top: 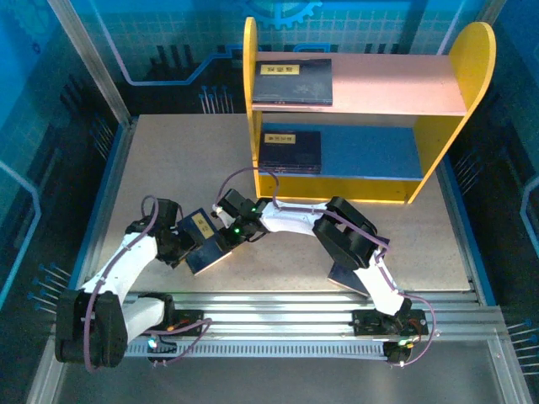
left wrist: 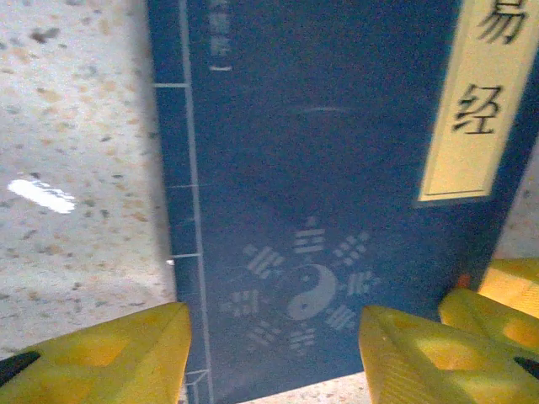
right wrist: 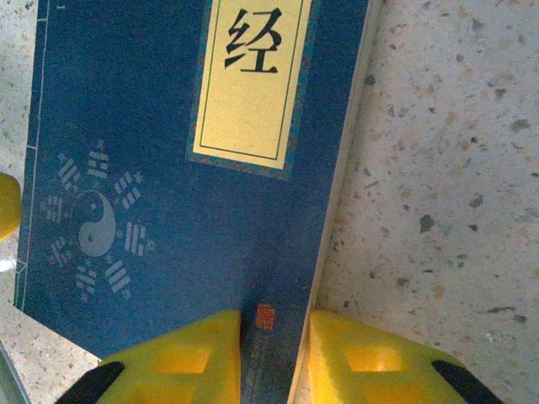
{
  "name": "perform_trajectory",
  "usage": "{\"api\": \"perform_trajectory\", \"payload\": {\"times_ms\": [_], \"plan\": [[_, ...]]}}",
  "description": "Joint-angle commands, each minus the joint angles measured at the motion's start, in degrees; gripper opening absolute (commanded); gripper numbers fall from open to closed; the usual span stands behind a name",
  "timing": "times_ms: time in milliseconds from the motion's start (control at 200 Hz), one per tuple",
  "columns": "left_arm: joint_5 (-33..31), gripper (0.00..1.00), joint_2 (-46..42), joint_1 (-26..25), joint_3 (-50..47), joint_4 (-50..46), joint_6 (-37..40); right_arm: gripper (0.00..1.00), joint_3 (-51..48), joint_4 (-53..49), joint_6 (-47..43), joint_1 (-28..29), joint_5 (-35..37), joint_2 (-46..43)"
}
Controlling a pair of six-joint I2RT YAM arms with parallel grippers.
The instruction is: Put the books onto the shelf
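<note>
One dark blue book [top: 202, 236] with a yellow label is on the table between my two grippers and looks tilted. My right gripper [right wrist: 275, 320] is shut on its long page-side edge [right wrist: 290, 337], one yellow finger on the cover and the other against the cream pages. My left gripper [left wrist: 274, 328] stands open over the book's [left wrist: 320, 185] near end, its fingers wide apart above the cover. From above, the left gripper [top: 185, 244] and the right gripper [top: 226, 229] flank the book. The shelf [top: 472, 76] at the back carries a second book [top: 295, 80] on top and a third [top: 290, 151] below.
The right part of both shelf boards [top: 379, 147] is bare. The speckled table [top: 421, 244] stretches to the right of the arms. Blue enclosure walls [top: 50, 126] close in the sides, and a rail [top: 295, 307] runs along the near edge.
</note>
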Motion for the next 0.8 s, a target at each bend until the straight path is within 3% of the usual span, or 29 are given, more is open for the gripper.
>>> {"api": "perform_trajectory", "payload": {"times_ms": [0, 260, 460, 645, 796], "plan": [[-3.5, 0.57, 0.5, -0.1, 0.1, -1.5, -1.5, 0.26, -2.3, -4.0, -1.0, -0.4, 0.2, 0.2], [-3.9, 0.59, 4.4, -0.1, -1.0, 0.9, -0.7, 0.26, -4.4, -3.3, -0.8, -0.5, 0.2, -1.1], [-0.8, 0.59, 8.0, -0.1, -1.7, 5.9, -0.7, 0.26, -4.7, -3.4, -1.3, -0.7, 0.1, -1.3], [6.3, 0.57, 12.5, -0.1, -0.1, 10.9, 1.6, 0.26, -5.0, -3.4, -1.3, -0.8, 0.0, -1.3], [15.0, 0.57, 9.5, -0.1, 0.5, 15.6, 2.0, 0.26, -5.7, -3.2, -1.5, -0.8, 0.4, -1.8]]}}
